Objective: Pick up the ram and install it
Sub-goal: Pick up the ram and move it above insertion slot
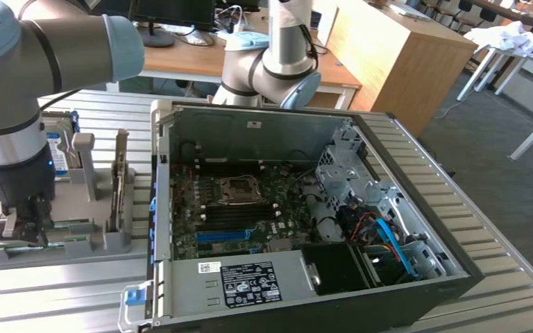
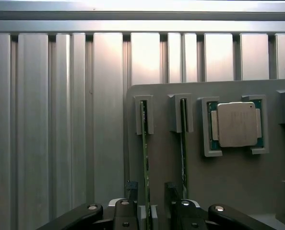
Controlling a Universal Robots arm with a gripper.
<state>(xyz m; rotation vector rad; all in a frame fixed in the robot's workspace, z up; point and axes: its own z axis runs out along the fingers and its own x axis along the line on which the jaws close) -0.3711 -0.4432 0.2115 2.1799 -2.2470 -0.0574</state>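
The black metal claw (image 2: 150, 194) stands part open astride the long, thin green circuit-board ram (image 2: 144, 153), which sits on edge in the grey plastic holder's (image 2: 229, 182) edge-most slot.

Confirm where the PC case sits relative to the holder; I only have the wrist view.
Observer: The case stands to the exterior view's right of the grey holder, side panel off. Both are on the slatted table.
Operator: Motherboard exposed?
Observer: Yes, the motherboard faces up inside the case. Its CPU socket looks empty.
Operator: Where's the arm?
Observer: The fingers are down over the edge of the holder nearest the exterior camera.
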